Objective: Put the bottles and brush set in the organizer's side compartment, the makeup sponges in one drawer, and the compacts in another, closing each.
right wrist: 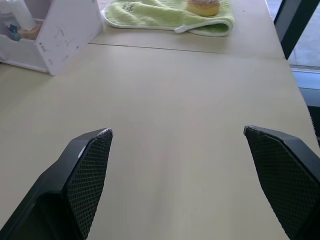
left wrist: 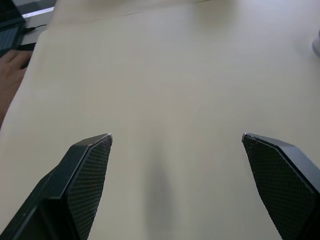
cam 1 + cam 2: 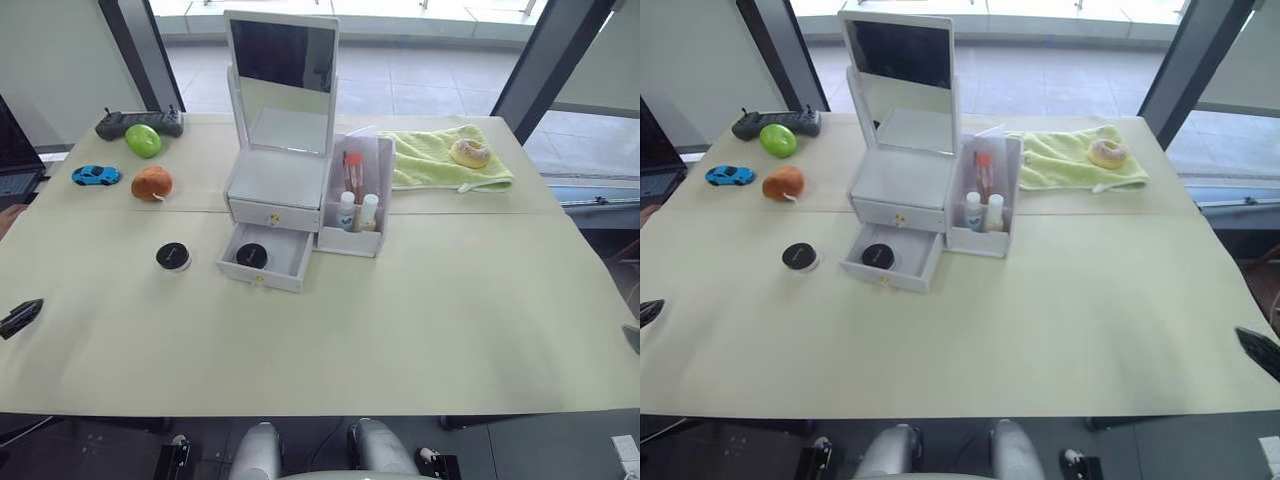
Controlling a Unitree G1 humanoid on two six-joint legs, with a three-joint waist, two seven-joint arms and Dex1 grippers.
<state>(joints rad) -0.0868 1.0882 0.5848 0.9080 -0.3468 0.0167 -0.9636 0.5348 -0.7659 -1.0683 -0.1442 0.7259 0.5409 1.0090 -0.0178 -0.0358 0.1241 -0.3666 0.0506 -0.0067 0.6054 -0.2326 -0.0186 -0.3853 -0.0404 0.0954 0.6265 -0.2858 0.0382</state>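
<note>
Left eye view: I see the organizer (image 3: pixel 290 190) mid-tabletop (image 3: pixel 420 320), lower drawer (image 3: pixel 265 257) open holding one compact (image 3: pixel 251 256), other compact (image 3: pixel 173 257) just left of it; bottles (image 3: pixel 357 211) and brush set (image 3: pixel 353 175) in side compartment (image 3: pixel 357 200). Left hand (image 2: pixel 175 185) and right hand (image 1: pixel 177 182) both spread apart, empty.

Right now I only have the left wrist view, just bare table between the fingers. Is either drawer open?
Observer: Yes. The lower drawer of the organizer is pulled out, and the upper drawer is shut.
Operator: Anything in the open one?
Observer: One black-lidded compact lies inside it.
Operator: Where is the other compact?
Observer: The second compact sits on the table, to the left of the open drawer, apart from it.
Operator: And the side compartment?
Observer: The side compartment already holds both bottles and the brush set.
</note>
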